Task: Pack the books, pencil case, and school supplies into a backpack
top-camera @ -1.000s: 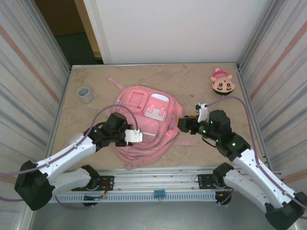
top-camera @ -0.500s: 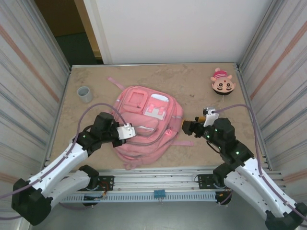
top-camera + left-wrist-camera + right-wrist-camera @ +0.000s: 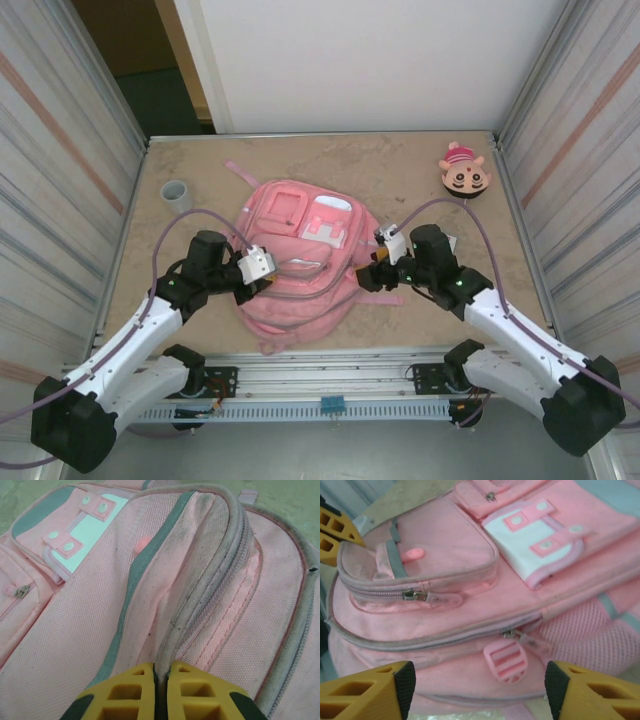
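The pink backpack (image 3: 300,262) lies flat mid-table, front pockets up. My left gripper (image 3: 266,282) sits at its left edge; in the left wrist view the yellow fingers (image 3: 161,669) are shut on the grey zip seam (image 3: 197,597) of the backpack (image 3: 90,630). My right gripper (image 3: 364,279) is at the bag's right edge and stands open. In the right wrist view the right gripper (image 3: 479,681) faces the backpack (image 3: 447,545), with a zip pull (image 3: 520,636) and a pink buckle (image 3: 506,661) between its spread fingers, untouched. The books, pencil case and school supplies are out of view.
A small grey cup (image 3: 177,196) stands at the far left. A round cartoon-face toy (image 3: 464,176) sits at the far right corner. A pink strap (image 3: 238,172) trails behind the bag. Metal-framed walls close in both sides.
My left gripper has shut on the backpack's zip seam and risen a little. My right gripper swung out to the right, then came back in against the bag's right edge.
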You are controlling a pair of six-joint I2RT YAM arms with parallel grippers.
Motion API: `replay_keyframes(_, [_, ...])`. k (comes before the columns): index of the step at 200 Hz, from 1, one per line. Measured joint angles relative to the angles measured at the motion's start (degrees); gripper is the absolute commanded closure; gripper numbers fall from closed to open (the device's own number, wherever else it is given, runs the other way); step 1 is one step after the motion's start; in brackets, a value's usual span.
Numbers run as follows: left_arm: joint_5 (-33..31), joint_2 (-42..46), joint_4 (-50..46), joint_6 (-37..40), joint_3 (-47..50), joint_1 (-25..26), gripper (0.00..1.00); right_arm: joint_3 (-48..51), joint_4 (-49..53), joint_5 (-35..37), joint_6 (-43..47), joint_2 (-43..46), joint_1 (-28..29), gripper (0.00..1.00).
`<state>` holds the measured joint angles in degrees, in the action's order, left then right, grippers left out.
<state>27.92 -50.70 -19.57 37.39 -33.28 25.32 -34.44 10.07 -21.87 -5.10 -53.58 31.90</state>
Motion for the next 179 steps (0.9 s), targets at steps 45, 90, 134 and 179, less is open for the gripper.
replay_keyframes(45, [0.81, 0.02, 0.17, 0.04, 0.13, -0.26, 0.98, 0.85, -8.24, -8.09, 10.58, -7.37, -3.02, 0.38])
replay_keyframes(90, [1.07, 0.02, 0.42, 0.04, 0.42, -0.26, 0.98, -0.81, -10.08, -15.45, 18.38, -16.11, -2.99, 0.40])
replay_keyframes(134, [1.25, 0.02, 0.59, 0.07, 0.42, -0.26, 0.98, -4.17, -13.44, -17.11, 20.87, -23.15, -0.96, 0.38])
replay_keyframes(179, [1.18, 0.04, 0.59, 0.09, 0.44, -0.52, 0.98, -8.26, -13.60, -18.12, 22.25, -28.39, 1.25, 0.42])
